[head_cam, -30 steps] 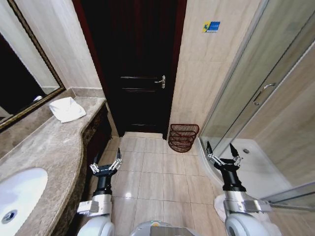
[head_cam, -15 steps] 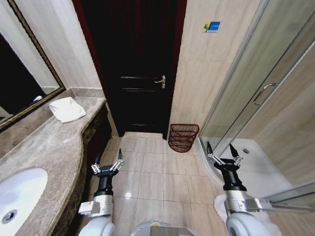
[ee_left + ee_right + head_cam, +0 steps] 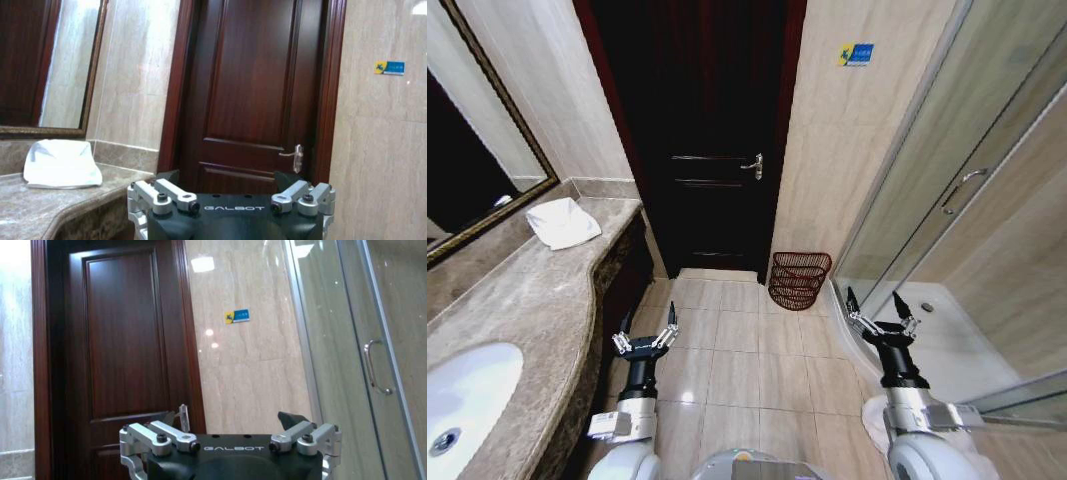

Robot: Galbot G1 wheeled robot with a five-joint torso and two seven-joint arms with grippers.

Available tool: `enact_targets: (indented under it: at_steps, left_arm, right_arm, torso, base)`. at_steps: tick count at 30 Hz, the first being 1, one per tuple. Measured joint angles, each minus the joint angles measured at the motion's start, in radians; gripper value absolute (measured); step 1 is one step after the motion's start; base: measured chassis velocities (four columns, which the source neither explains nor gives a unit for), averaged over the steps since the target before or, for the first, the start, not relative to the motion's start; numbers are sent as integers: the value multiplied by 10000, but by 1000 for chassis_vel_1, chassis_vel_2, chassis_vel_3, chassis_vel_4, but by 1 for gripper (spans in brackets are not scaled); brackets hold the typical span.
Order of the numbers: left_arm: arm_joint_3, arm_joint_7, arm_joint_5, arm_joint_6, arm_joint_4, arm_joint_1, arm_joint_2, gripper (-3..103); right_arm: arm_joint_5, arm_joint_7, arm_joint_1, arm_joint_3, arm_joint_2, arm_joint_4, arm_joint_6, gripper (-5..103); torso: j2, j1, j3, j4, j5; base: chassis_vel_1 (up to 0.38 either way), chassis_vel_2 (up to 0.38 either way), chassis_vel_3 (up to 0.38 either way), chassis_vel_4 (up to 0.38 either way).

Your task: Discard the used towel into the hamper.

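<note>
Overhead, hamper [image 3: 800, 280] by door, towel [image 3: 563, 221] on counter; both grippers' jaws wide, empty.

- "GALBOT" stands in pale letters on the dark body of the left gripper [image 3: 230, 192].
- "GALBOT" stands likewise on the right gripper [image 3: 230, 432].
- A small blue and yellow sticker [image 3: 856, 54] sits on the tiled wall beside the door; its print is too small to read.

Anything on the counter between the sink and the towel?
No. In the head view the marble counter runs bare from the sink up to the folded white towel by the mirror.
</note>
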Motion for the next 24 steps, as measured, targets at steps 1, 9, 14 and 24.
enact_targets:
  at_steps: [1, 9, 14, 24]
  left_arm:
    - [2, 2, 0, 0, 6, -12, 0, 96]
    - [-76, -7, -45, 0, -9, -31, 0, 96]
    - [-84, -23, -52, 0, -39, -27, 0, 96]
    - [-79, -29, -52, -20, -63, -13, 0, 96]
  right_arm:
    - [0, 0, 0, 3, -6, 0, 0, 100]
    - [-3, 0, 18, -13, 37, -10, 13, 100]
    - [-3, 0, 22, -19, 33, -8, 26, 100]
    - [-2, -3, -11, 0, 7, 1, 77, 100]
  torso:
    - [0, -1, 0, 0, 0]
    - [1, -4, -1, 0, 0]
    - [0, 1, 1, 2, 1]
    - [-1, 0, 0, -1, 3]
  base:
    - [0, 0, 0, 0]
    - [-56, 54, 59, -49]
    - [-144, 139, 165, -152]
    - [-127, 147, 150, -146]
